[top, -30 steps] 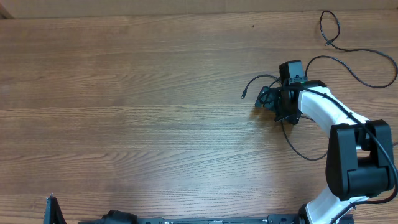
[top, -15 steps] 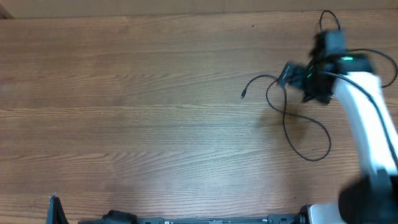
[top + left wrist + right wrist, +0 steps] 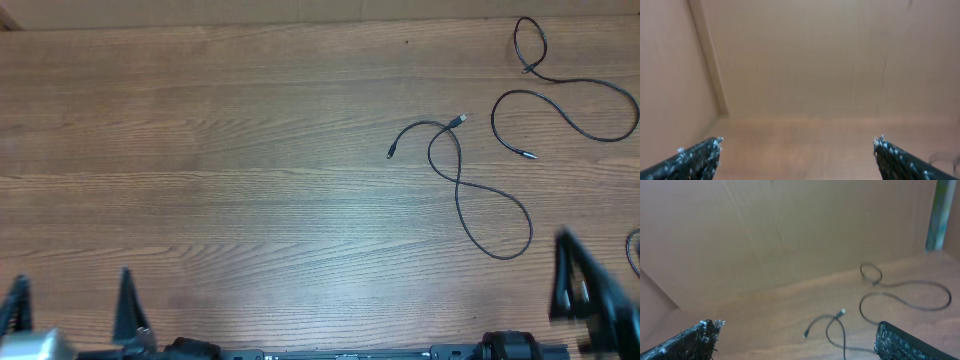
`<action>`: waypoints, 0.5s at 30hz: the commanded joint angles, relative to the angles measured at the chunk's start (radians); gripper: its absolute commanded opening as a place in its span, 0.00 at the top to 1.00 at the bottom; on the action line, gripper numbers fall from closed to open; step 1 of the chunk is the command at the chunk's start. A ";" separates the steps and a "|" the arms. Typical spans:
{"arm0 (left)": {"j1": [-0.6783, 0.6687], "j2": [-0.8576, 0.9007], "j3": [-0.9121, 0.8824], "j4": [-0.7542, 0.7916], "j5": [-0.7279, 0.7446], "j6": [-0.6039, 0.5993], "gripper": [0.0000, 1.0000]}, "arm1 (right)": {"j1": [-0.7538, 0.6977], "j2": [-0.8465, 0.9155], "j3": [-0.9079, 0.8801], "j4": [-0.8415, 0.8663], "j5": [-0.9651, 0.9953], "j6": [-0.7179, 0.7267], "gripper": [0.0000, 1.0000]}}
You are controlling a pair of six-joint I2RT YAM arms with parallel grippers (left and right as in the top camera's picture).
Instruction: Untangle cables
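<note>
One thin black cable [image 3: 458, 185] lies right of the table's middle in an S-curve that crosses itself, with a silvery tip [image 3: 461, 119]. A second cable [image 3: 575, 120] lies apart from it at the far right, with a small loop [image 3: 530, 42] at the back. Both show in the right wrist view, the first [image 3: 832, 325] ahead of the second [image 3: 905, 292]. My right gripper [image 3: 799, 326] is open and empty, high at the front right [image 3: 590, 290]. My left gripper [image 3: 797, 142] is open and empty at the front left [image 3: 70, 300].
A bit of another black cord [image 3: 632, 250] shows at the right edge. A tan wall [image 3: 830, 55] stands behind the wooden table [image 3: 220, 170]. A grey post [image 3: 938, 215] stands at the far right.
My right gripper drew back from the far right to the front right edge. The middle cable still lies spread out. My left gripper has come into view.
</note>
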 commanded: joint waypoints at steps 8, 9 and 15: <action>-0.002 -0.006 -0.152 -0.285 0.206 0.011 0.00 | 0.003 -0.034 -0.010 -0.013 -0.124 -0.004 0.00; -0.002 -0.006 -0.158 -0.286 0.214 0.011 0.01 | 0.003 -0.034 -0.010 -0.013 -0.129 -0.003 0.00; -0.002 -0.006 -0.212 -0.286 0.305 0.011 0.01 | 0.003 -0.034 -0.010 -0.013 -0.171 0.023 0.00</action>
